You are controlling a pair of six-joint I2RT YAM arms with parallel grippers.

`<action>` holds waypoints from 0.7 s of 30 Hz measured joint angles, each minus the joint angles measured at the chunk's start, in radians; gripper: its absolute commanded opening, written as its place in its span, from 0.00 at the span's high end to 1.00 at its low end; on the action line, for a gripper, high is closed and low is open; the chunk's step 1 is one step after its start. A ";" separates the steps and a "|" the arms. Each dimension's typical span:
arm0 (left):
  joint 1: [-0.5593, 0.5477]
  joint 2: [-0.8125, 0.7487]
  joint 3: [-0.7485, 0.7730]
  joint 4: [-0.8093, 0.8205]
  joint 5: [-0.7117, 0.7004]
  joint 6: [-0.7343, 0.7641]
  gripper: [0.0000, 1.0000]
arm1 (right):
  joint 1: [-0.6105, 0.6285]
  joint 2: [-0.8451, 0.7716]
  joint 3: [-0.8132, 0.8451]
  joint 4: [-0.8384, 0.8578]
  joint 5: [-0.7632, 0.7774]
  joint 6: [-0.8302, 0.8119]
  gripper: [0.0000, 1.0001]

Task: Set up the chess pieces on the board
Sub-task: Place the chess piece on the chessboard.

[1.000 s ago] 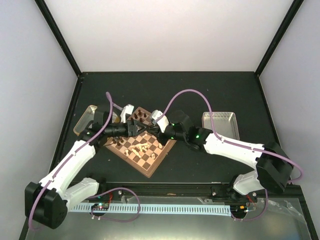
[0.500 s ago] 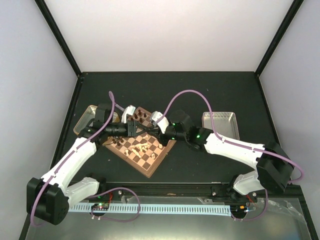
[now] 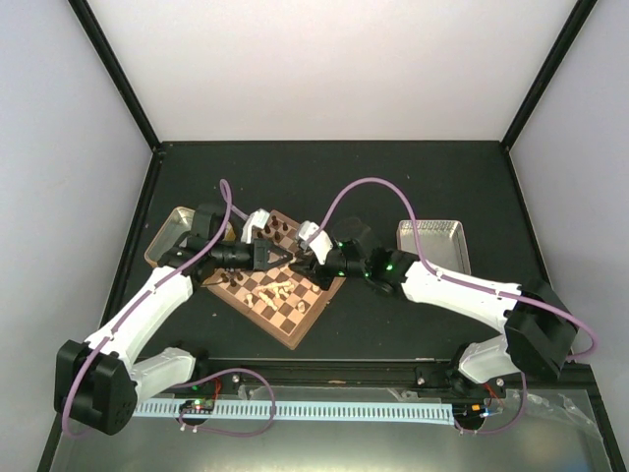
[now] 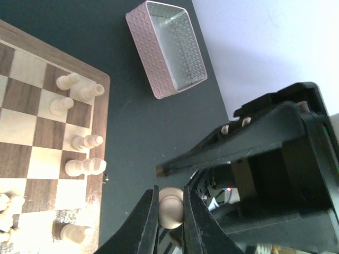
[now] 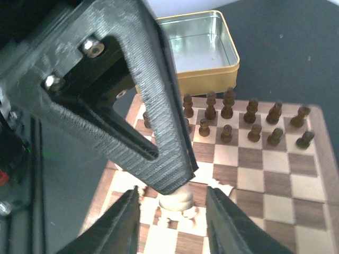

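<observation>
Over the board's (image 3: 297, 337) far side my two grippers meet tip to tip. My left gripper (image 4: 169, 193) is shut on a pale cream chess piece (image 4: 170, 209), which hangs above the board. In the right wrist view the same piece (image 5: 178, 201) shows under the left finger. My right gripper (image 5: 172, 192) stands open around it, both fingers clear of it. Dark pieces (image 5: 228, 119) fill two rows at the far side of the board (image 5: 275, 186). Several pale pieces (image 4: 79, 143) stand along one edge, and others lie loose mid-board (image 3: 276, 288).
A gold-tan metal tray (image 3: 169, 234) sits left of the board, right behind my left arm. A pinkish rectangular tray (image 3: 433, 242) sits to the right, partly under my right arm's purple cable. Black frame posts bound the dark table at the back corners.
My left gripper has closed on the pale piece that the right gripper was holding. The right gripper's fingers have opened off it. Both arms have barely shifted.
</observation>
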 measured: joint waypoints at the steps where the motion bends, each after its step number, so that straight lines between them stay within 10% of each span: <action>1: 0.000 0.000 0.000 0.000 -0.008 0.003 0.96 | -0.002 0.000 0.006 -0.010 0.007 0.012 0.50; 21: -0.362 0.229 0.016 0.011 -0.711 0.092 0.95 | -0.129 -0.181 -0.111 -0.296 0.484 0.675 0.40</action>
